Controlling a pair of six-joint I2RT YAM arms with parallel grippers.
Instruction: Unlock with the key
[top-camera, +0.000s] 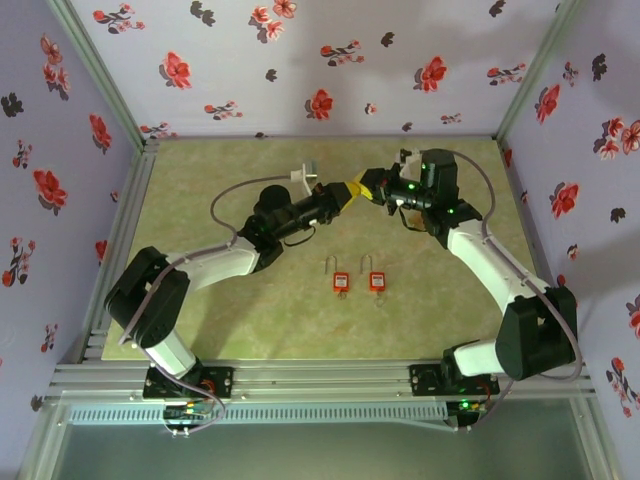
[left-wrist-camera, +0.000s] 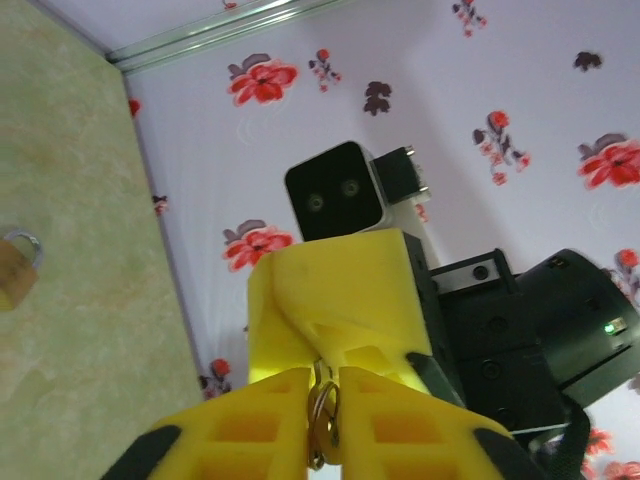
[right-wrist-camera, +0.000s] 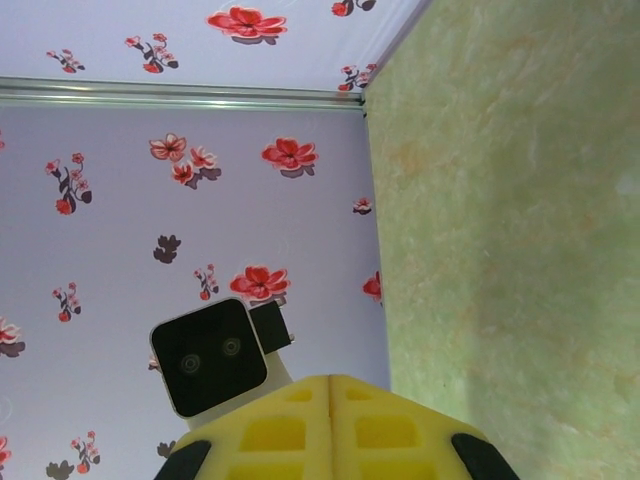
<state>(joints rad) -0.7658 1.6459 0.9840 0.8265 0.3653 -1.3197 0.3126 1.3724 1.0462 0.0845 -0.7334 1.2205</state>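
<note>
The key (left-wrist-camera: 322, 425), on a metal ring, sits between the yellow fingers of my left gripper (left-wrist-camera: 322, 385), which stand a narrow gap apart and are opening to let go of the ring. My right gripper (left-wrist-camera: 326, 352) meets it tip to tip and is shut on the key's far end. In the top view both grippers, left (top-camera: 346, 192) and right (top-camera: 366, 186), join above the back middle of the table. In the right wrist view, my right gripper (right-wrist-camera: 331, 385) has its fingers pressed together, and the key is hidden behind them. Two red padlocks (top-camera: 341, 281) (top-camera: 377, 280) lie on the table nearer the front.
A brass padlock (left-wrist-camera: 15, 272) lies on the green table (top-camera: 200, 330) at the left edge of the left wrist view. Flowered walls (top-camera: 330, 60) close the table in at the back and both sides. A metal rail (top-camera: 320, 375) runs along the front edge.
</note>
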